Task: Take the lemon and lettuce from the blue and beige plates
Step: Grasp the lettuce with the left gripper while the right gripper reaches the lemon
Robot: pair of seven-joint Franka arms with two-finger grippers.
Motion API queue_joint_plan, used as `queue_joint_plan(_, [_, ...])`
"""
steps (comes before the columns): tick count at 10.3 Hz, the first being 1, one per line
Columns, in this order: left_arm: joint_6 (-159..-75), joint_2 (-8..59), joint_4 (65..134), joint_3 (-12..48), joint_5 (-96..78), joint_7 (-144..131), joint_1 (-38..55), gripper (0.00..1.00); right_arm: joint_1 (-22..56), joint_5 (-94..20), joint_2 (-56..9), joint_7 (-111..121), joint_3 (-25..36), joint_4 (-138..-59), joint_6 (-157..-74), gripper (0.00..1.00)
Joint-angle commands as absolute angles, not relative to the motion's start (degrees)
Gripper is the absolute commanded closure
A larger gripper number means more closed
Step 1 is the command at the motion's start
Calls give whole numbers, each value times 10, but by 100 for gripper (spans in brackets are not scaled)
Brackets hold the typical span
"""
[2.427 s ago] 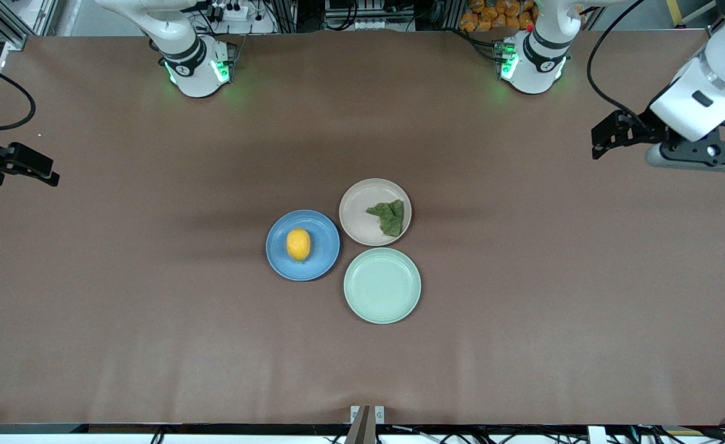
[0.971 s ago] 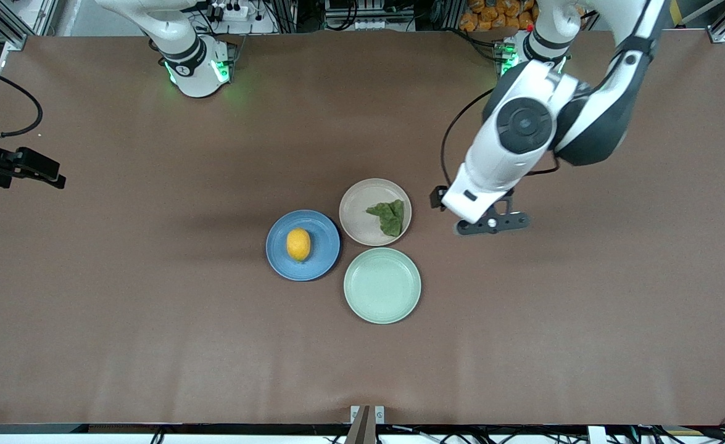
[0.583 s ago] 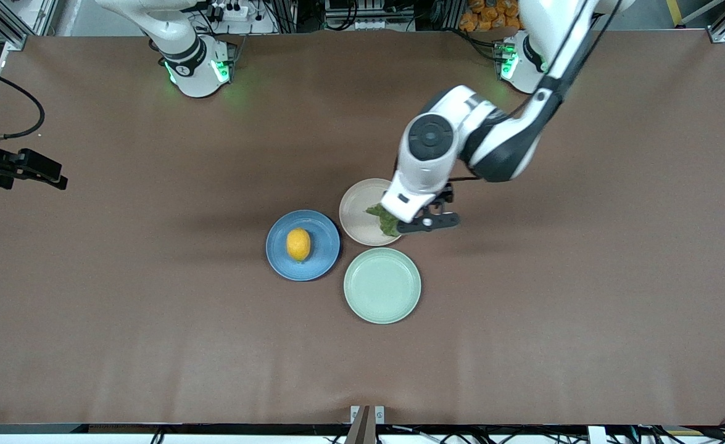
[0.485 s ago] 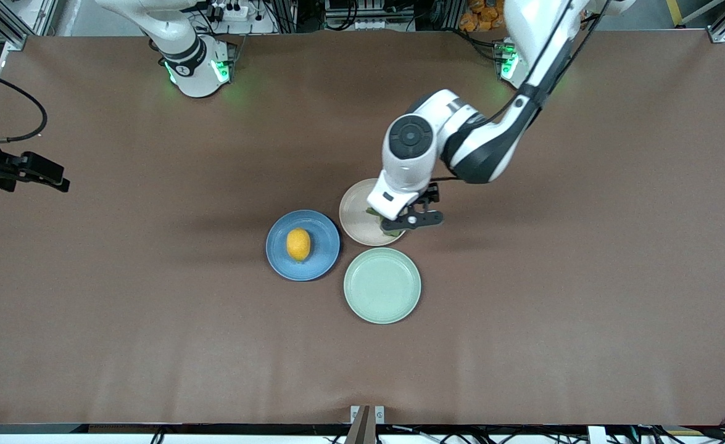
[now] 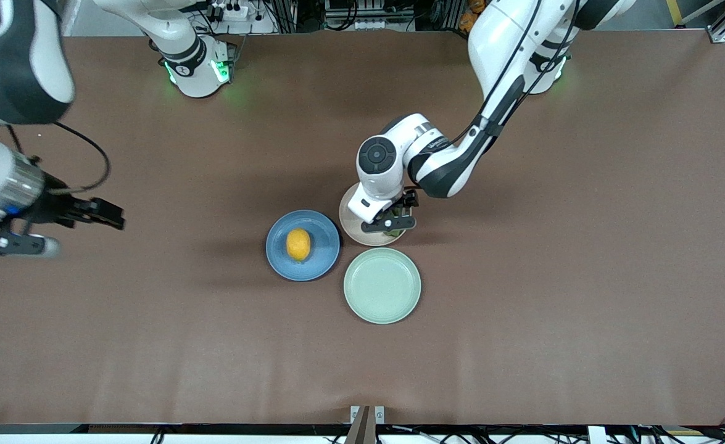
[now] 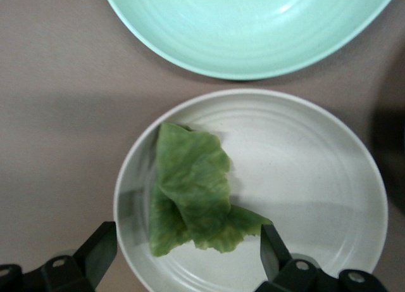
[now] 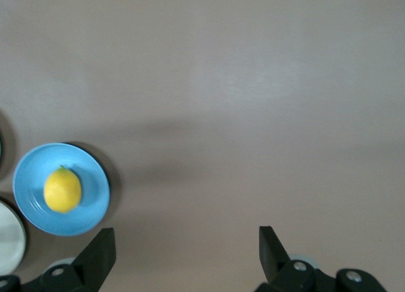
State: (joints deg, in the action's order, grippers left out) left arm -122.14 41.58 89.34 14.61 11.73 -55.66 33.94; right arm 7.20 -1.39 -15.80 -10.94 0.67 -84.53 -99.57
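Note:
The lemon (image 5: 298, 244) lies on the blue plate (image 5: 320, 262), which is toward the right arm's end from the other plates. The lettuce (image 6: 190, 190) lies on the beige plate (image 6: 304, 171). In the front view the left hand hides most of the lettuce, and the beige plate (image 5: 348, 222) shows beside it. My left gripper (image 5: 390, 223) is low over the beige plate, open, its fingers (image 6: 95, 254) on either side of the leaf's end (image 6: 185, 261). My right gripper (image 5: 10, 244) is open and empty over bare table toward the right arm's end. Its wrist view shows the lemon (image 7: 62, 190) on the blue plate (image 7: 92, 209) far off.
An empty mint-green plate (image 5: 382, 285) sits nearer the front camera, close to both other plates. It also shows in the left wrist view (image 6: 253, 26). The brown table (image 5: 522, 308) stretches wide around the three plates.
The left arm has swung in from its end of the table and come down over the beige plate and lettuce. The right arm has moved inward toward the plates.

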Motion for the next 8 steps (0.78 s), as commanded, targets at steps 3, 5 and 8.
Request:
queue_joint_plan(3, [-1238, 432, 882, 140, 129, -574, 350, 0, 115, -12, -252, -247, -29, -838, -1089, 0])
queue_joint_plan(5, [-1251, 441, 882, 140, 127, -574, 347, 0, 130, -9, -298, -312, -49, -839, -1143, 0])
queue_joint_plan(8, [-1262, 446, 883, 140, 115, -571, 338, 0, 154, -1, -341, -355, -61, -879, -1233, 0])
